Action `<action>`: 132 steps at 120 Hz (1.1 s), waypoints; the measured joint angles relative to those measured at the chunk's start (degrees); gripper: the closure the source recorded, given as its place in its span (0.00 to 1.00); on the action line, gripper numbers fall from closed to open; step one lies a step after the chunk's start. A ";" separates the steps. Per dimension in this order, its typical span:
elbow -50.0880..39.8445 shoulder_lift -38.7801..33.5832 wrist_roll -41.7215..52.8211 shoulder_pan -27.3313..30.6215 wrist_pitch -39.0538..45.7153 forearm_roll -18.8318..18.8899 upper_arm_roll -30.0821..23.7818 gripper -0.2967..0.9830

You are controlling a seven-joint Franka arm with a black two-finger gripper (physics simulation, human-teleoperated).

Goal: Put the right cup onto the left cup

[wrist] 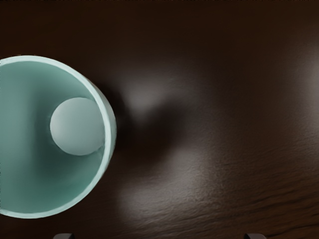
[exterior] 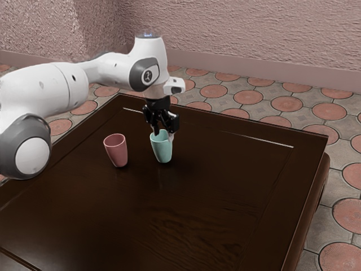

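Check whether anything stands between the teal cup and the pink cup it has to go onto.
Nothing visible stands between the teal cup and the pink cup; a stretch of tabletop separates them.

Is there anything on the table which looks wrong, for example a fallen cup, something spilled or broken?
Nothing stands out. The pink cup and the teal cup both stand on their bases on the table, and I see no spill, crack or chip.
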 joint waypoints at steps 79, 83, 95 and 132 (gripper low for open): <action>8.63 11.45 4.82 9.02 2.77 11.73 -12.20 0.60; 8.63 11.45 4.94 9.02 2.83 11.80 -12.15 0.64; 8.63 11.46 5.32 9.05 2.97 11.92 -12.10 0.72; 7.95 7.62 6.03 9.12 2.72 12.16 -11.63 0.82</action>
